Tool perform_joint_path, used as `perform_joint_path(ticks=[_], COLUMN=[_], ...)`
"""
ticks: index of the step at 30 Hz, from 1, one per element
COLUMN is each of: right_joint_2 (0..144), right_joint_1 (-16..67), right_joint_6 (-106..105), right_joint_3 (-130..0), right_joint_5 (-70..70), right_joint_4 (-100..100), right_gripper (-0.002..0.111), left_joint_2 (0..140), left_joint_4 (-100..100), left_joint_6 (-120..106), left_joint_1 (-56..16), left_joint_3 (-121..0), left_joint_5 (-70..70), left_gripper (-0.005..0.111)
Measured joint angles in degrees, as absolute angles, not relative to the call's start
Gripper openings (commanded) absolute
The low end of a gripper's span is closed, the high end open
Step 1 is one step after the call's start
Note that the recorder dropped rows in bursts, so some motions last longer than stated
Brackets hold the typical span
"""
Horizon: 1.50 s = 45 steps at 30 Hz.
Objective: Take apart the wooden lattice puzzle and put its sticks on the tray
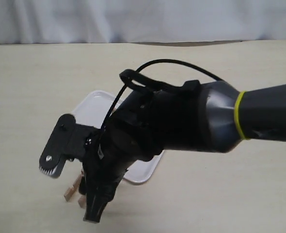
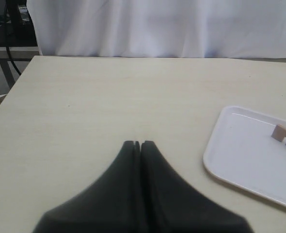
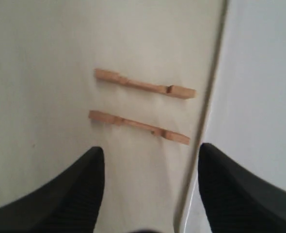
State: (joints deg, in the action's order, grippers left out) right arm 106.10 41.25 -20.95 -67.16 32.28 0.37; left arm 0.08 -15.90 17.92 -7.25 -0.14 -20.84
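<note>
Two sticks [image 3: 145,86], beyond parted jaws (beside tray [image 3: 264,73])

The right arm [image 1: 220,119] is showing a rounded dark grey shell, a yellow band [image 1: 239,116] ringing it. A thin black cable [image 1: 167,63] is looping above. A black bracket [image 1: 55,148] is carrying a silver screw [image 1: 48,158]. The right gripper [image 3: 150,148] is looking matte black and ribbed, the left gripper [image 2: 137,143] smooth black.

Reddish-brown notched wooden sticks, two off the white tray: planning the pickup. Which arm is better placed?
Likely right: the right tool is open above both reddish-brown notched wooden sticks; the left tool is shut over bare table.
</note>
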Motion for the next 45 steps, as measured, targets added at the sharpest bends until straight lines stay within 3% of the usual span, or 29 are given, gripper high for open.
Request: perform_joint_path(ticks=[14, 28, 37, 45], right_joint_2=[109.9, 117.0, 117.7, 119.7], right_joint_1=[42.6, 42.6, 42.7, 42.7], right_joint_6=[-38.5, -41.0, -42.8, -44.8], right_joint_3=[-67.3, -75.9, -76.0, -76.0], right_joint_5=[33.4, 40.6, 37.6, 37.3], right_joint_4=[-6.2, -5.7, -2.9, -1.2], right_gripper=[0.054, 0.054, 0.054, 0.031], left_joint_2=[0.1, 0.1, 0.1, 0.1], left_joint_4=[-15.9, -15.9, -15.9, -15.9], left_joint_6=[17.9, 17.9, 17.9, 17.9], left_joint_1=[-7.3, -7.3, -7.3, -7.3], left_joint_3=[-0.1, -0.1, -0.1, -0.1], left_joint_5=[-20.8, -20.8, -20.8, -20.8], left_gripper=[0.000, 0.000, 0.000, 0.000])
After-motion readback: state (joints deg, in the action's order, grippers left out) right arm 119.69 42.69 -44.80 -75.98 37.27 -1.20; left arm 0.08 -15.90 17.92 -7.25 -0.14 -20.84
